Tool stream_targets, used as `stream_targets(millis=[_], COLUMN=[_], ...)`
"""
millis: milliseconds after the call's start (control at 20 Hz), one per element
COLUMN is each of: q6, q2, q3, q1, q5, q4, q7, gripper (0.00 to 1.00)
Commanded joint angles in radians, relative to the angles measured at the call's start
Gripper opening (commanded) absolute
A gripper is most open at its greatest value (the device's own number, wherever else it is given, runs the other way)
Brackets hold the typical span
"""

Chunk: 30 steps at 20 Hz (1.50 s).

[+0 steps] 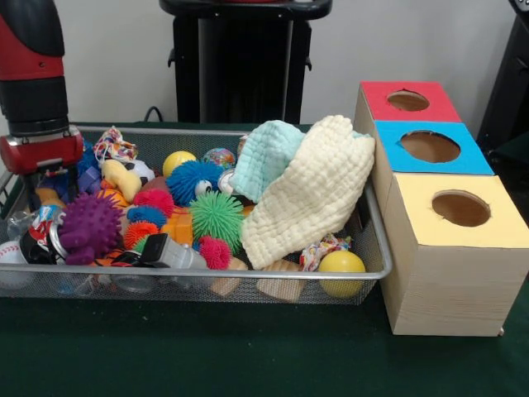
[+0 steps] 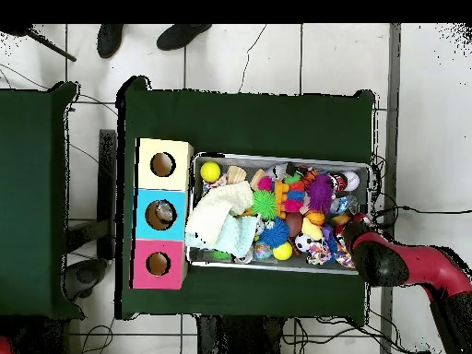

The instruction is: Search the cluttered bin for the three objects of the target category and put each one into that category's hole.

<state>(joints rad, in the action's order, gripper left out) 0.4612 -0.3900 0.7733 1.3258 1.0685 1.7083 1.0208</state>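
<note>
At the bin's (image 1: 376,248) middle sits the green spiky ball (image 1: 216,217), round with no long axis to speak of, well off to the side of the gripper (image 1: 37,178), which hangs over the bin's end, its fingers hidden, so I cannot tell its state.

A robotics lab: green-clothed table (image 2: 249,115) on tiled floor (image 2: 424,120), loose cables (image 2: 406,210) around.
</note>
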Motion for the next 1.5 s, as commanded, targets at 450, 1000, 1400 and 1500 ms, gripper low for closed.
stream_targets(millis=[450,1000,1400,1500], q6=[0.151,0.188,0.214,0.214], q2=[-0.054,-0.126,-0.173,-0.17], q3=[0.016,0.041,0.057,0.053], q1=[0.0,-0.011,-0.012,-0.027], q5=[-0.037,-0.088,-0.129,-0.129], q4=[-0.016,0.004,0.013,0.002], q7=[-0.329,-0.332,-0.332,-0.319], gripper=[1.0,1.0,1.0,1.0])
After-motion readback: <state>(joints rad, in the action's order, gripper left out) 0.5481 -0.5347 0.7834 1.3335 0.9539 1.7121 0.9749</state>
